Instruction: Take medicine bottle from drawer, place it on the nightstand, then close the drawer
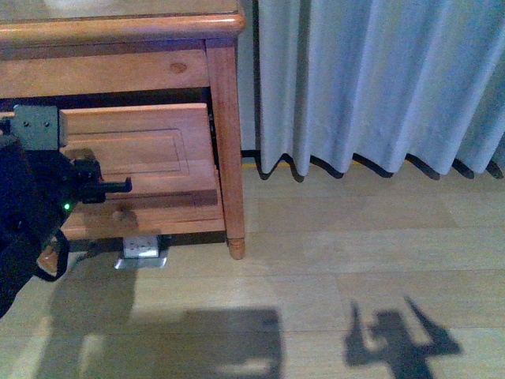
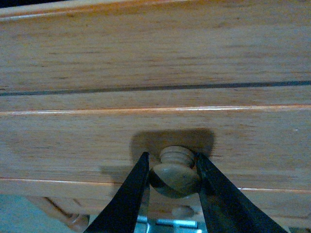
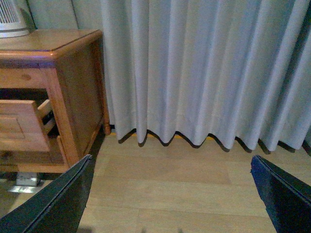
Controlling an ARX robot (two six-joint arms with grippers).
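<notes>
The nightstand (image 1: 225, 142) stands at the upper left, and its drawer (image 1: 150, 142) sticks out a little from the frame. My left gripper (image 1: 122, 187) reaches in from the left. In the left wrist view the left gripper (image 2: 172, 160) is shut on the round drawer knob (image 2: 176, 174), one black finger (image 2: 131, 194) on each side. The right wrist view shows the drawer (image 3: 19, 126) partly pulled out, its inside hidden. My right gripper (image 3: 171, 160) hangs open over the floor, facing the curtain. The medicine bottle is out of view.
A grey curtain (image 1: 379, 79) hangs to the right of the nightstand, reaching the wooden floor (image 1: 355, 260). A white ribbed object (image 3: 12, 19) stands on the nightstand top. A white power strip (image 1: 142, 249) lies under the cabinet. The lower drawer's knob (image 2: 182, 211) shows below the gripped one.
</notes>
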